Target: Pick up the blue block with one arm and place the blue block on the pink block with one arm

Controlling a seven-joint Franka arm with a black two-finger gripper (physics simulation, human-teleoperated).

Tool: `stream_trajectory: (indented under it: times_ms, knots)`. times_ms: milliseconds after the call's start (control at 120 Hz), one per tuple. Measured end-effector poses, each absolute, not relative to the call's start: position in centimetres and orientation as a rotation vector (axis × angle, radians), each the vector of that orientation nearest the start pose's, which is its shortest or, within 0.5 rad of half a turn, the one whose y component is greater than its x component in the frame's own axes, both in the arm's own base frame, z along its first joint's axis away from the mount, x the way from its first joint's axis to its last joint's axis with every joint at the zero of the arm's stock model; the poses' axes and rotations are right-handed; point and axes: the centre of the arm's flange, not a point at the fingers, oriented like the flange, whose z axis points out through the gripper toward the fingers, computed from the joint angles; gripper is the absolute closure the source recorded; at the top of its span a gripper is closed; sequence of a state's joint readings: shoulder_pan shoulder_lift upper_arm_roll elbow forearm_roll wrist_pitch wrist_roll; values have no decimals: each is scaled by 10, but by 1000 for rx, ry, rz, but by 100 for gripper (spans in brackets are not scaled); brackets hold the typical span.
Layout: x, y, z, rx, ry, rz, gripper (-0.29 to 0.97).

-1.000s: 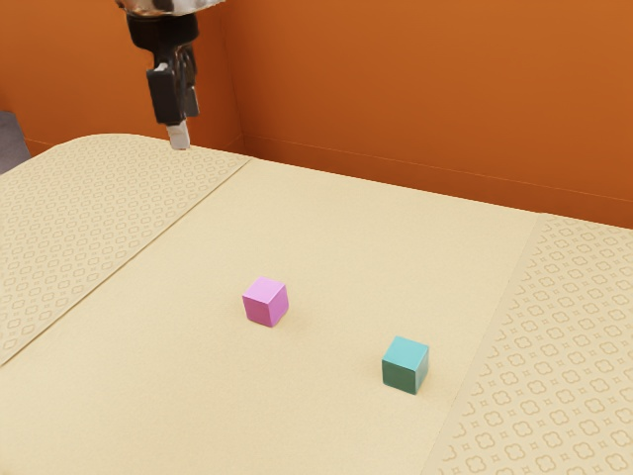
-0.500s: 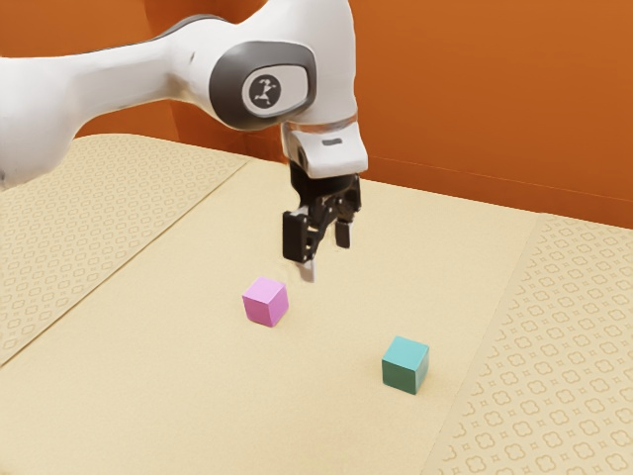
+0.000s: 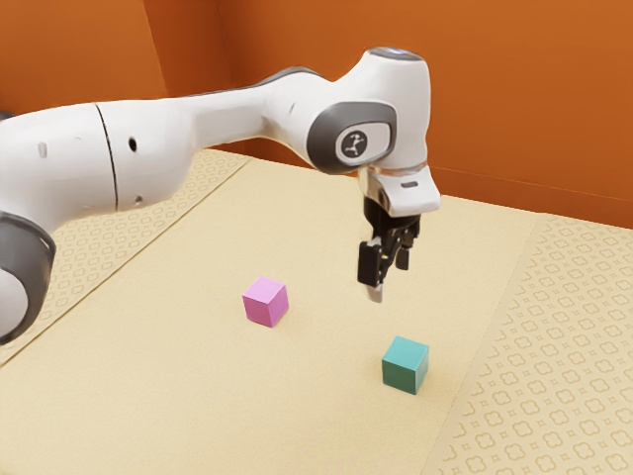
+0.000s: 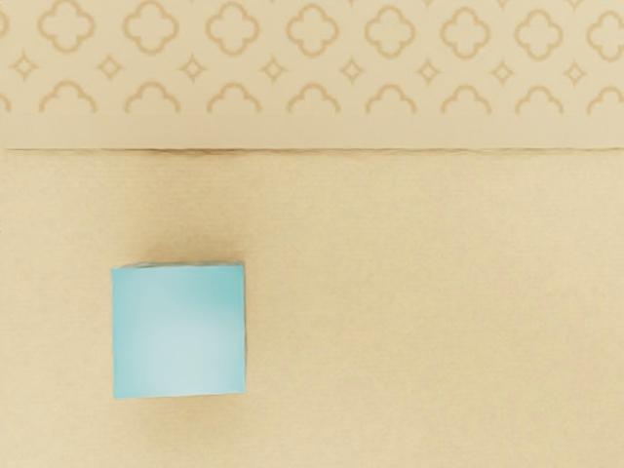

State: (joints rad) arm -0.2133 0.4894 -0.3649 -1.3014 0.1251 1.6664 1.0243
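the end effector (image 3: pixel 386 280) hangs over the worktop (image 3: pixel 178 396), fingers apart, holding nothing. the blue block (image 3: pixel 406 363) sits on the worktop near it, untouched, well apart from the pink block (image 3: pixel 265 301).

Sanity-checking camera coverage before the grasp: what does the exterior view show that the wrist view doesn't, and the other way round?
Exterior adds: the white arm, the gripper hanging above the table, the pink block and the orange wall.
Wrist adds: a straight-down look at the blue block, its top face square-on, lying apart from the seam of the patterned border.
Both: the blue block resting free on the tan table, with plain and patterned cloth around it.
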Motion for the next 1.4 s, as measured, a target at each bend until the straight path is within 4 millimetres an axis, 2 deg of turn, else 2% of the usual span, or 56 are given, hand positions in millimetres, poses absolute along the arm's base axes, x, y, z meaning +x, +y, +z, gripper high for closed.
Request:
stream_trajectory:
  times_ms: [142, 283, 608, 1050, 1400]
  knots:
    - [628, -316, 435, -2306, 2237, 138, 0]
    - [641, -313, 399, -2350, 2204, 168, 0]
    - [654, -314, 347, -2353, 2138, 200, 0]
    - [657, -318, 292, -2419, 2124, 213, 0]
    - [660, -313, 271, -2405, 2129, 232, 0]
